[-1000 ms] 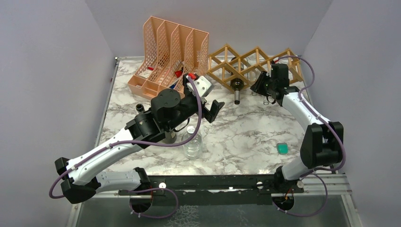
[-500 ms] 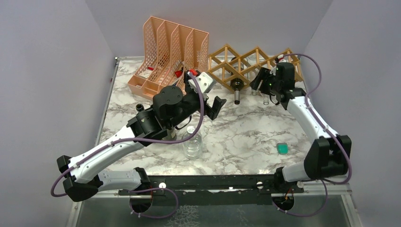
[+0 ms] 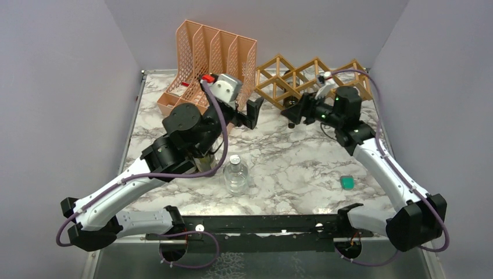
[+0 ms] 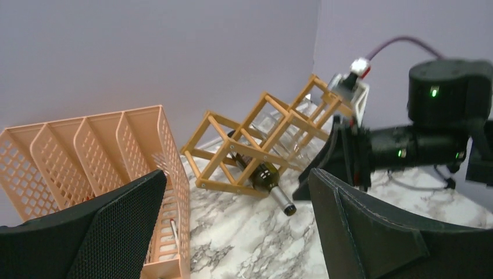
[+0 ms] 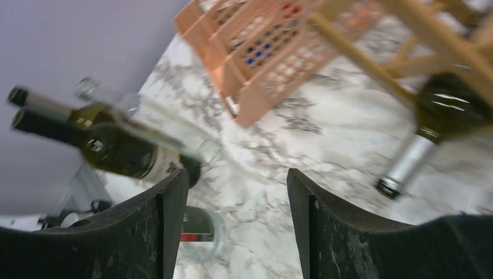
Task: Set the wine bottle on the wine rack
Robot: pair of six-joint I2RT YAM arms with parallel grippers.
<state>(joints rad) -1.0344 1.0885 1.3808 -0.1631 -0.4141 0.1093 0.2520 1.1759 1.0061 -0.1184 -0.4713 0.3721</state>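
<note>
Both arms have shifted in the last second. The right claw [image 5: 235, 177] has swung from the right part of the wine rack [image 3: 314, 72] over to its left part. Its fingers, closed a second ago, now stand moderately apart with nothing between them. The left claw [image 4: 235, 186] has risen and moved toward the back of the table [image 3: 290, 168]. It is spread wide and empty, and hangs between the file organiser [image 3: 209, 64] and the rack.

One wine bottle [image 4: 264, 174] lies in a lower cell at the left part of the rack, slanted, with its capped neck poking out toward the front just above the marble top. In the right wrist view the neck sits to the right of the claw's fingers, outside the gap. The left wrist view shows the claw just beside the neck, but I cannot tell whether they touch.

By count there is one wooden rack, showing three diamond peaks along its top, and one peach organiser with four slots. One clear glass bottle [image 3: 236, 177] stands near the front middle, and one small green block [image 3: 347, 183] sits at the front right, well apart from everything else. Further dark bottles [image 5: 116, 151] appear blurred in the right wrist view. Two necks seem to show, though the count is uncertain.
</note>
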